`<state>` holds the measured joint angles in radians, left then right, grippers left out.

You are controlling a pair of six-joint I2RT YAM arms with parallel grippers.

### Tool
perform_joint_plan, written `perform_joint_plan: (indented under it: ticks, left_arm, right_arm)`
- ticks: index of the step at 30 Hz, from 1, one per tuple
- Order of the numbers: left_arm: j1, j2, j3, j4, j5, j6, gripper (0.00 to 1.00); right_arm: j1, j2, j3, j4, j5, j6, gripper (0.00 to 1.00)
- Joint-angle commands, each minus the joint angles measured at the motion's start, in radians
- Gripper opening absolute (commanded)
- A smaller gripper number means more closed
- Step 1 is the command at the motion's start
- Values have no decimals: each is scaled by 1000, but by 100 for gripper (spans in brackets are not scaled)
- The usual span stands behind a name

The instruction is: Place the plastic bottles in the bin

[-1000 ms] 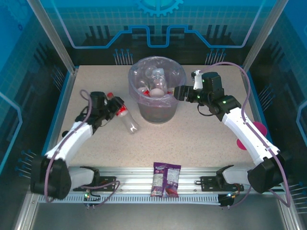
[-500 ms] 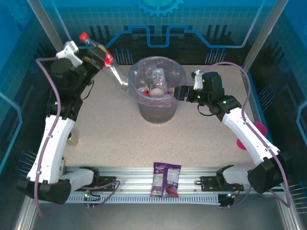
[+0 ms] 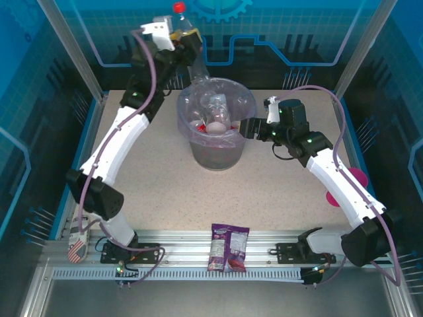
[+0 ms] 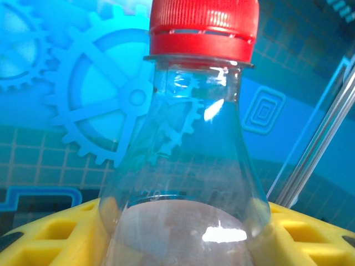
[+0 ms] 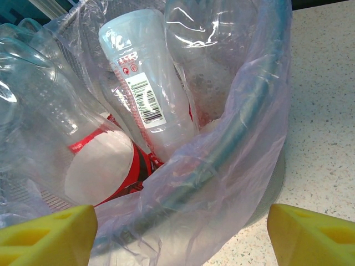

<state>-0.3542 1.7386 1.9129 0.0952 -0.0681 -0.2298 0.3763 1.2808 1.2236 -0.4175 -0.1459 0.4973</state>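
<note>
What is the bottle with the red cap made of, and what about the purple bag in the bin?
The bottle looks like clear, glossy plastic: you can see the blue wall through it, and it has bright glints. Its red cap seems to be hard, ridged plastic. The bag looks like thin, soft lilac plastic film: it wrinkles, and the bottles inside show through it.

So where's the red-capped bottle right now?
In the top view, the bottle is held in the left gripper, raised over the bin's back-left rim.
</note>
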Motion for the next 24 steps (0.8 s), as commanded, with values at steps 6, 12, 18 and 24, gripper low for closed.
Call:
perform_joint_plan:
  ticks: [6, 12, 18, 24]
  left_arm:
    - [-57, 106, 104, -74, -52, 349, 31]
    - [-86, 146, 118, -231, -61, 478, 31]
    - [-89, 167, 124, -361, -7, 491, 31]
    - [-92, 206, 148, -460, 31, 484, 31]
  right_arm:
    - [-16, -23, -11, 5, 0, -9, 81]
    - [-21, -23, -13, 8, -6, -10, 81]
    - [-22, -25, -15, 9, -6, -9, 81]
    - [-22, -23, -13, 9, -6, -7, 81]
